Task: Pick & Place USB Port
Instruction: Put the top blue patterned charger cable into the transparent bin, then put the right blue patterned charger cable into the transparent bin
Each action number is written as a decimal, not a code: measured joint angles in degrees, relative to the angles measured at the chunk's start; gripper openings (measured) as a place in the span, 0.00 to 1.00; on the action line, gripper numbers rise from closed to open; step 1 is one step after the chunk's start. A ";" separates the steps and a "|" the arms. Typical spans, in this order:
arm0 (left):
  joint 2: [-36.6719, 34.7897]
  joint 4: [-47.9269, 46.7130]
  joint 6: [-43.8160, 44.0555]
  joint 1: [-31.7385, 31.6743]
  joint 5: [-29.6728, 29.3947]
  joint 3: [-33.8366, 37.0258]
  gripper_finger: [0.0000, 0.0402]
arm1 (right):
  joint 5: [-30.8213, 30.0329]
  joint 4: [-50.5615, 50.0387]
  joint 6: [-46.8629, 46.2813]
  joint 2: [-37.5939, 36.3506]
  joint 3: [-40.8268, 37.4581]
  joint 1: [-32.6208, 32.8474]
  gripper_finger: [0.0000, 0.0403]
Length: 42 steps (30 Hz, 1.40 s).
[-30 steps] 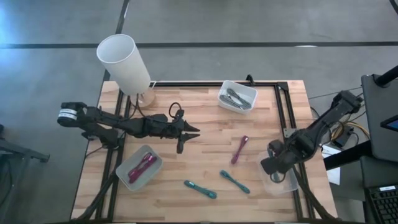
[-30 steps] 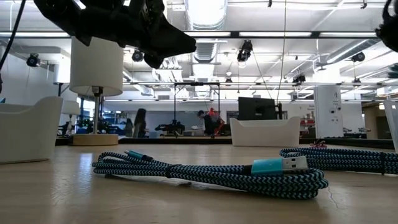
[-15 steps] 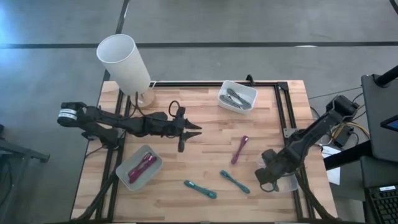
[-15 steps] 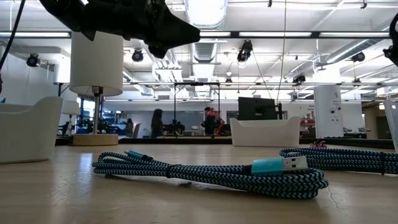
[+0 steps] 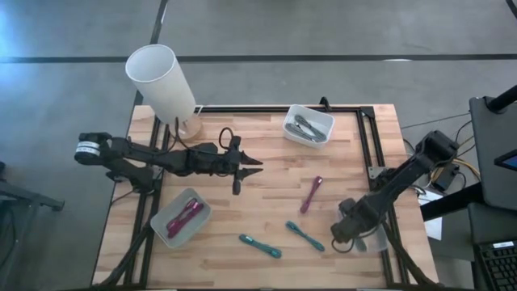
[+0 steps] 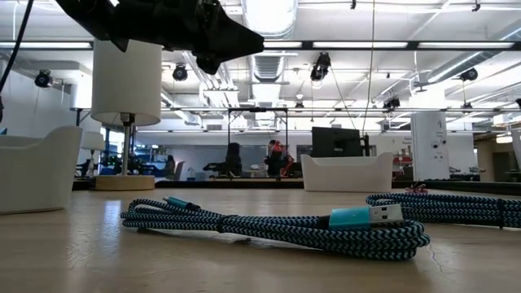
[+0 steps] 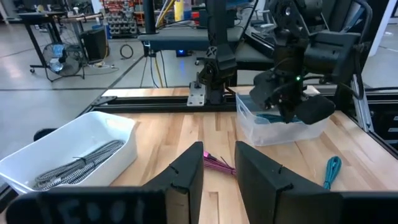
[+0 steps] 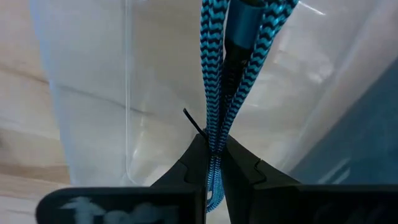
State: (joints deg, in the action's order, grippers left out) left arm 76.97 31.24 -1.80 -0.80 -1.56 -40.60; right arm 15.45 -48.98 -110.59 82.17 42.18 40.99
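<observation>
My right gripper (image 5: 346,234) hangs over the clear bin (image 5: 374,241) at the table's right edge, shut on a teal braided USB cable (image 8: 219,56). Two more teal cables (image 5: 260,246) (image 5: 304,236) lie flat near the near edge, large in the low view (image 6: 277,224). A magenta cable (image 5: 312,194) lies flat mid-table. My left gripper (image 5: 247,166) hovers open above the table's middle, pointing right, touching nothing. My right gripper pinches the teal cable's folded bundle (image 8: 214,134) between its two fingertips (image 8: 194,155), several strands together. The fingers come from above, pointing down. The bundle hangs below them inside the clear bin's walls (image 8: 93,93).
A white bin of grey cables (image 5: 308,125) stands at the far edge. A grey bin holding a magenta cable (image 5: 182,217) is near left. A white lamp (image 5: 161,81) stands at the far left corner. Black rails frame the table (image 5: 367,141).
My right gripper has moved toward the near edge and a little left, carrying the teal cable over the clear bin, and has stayed shut. My left gripper has held nearly still.
</observation>
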 joint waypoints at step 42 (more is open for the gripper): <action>0.00 -0.91 0.31 -0.04 0.00 0.02 0.24 | -18.57 -0.08 4.78 -11.26 9.03 -1.64 0.27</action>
State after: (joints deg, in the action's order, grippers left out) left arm 76.97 30.33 -1.50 -0.84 -1.56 -40.58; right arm -3.12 -49.05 -105.81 70.90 51.20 39.34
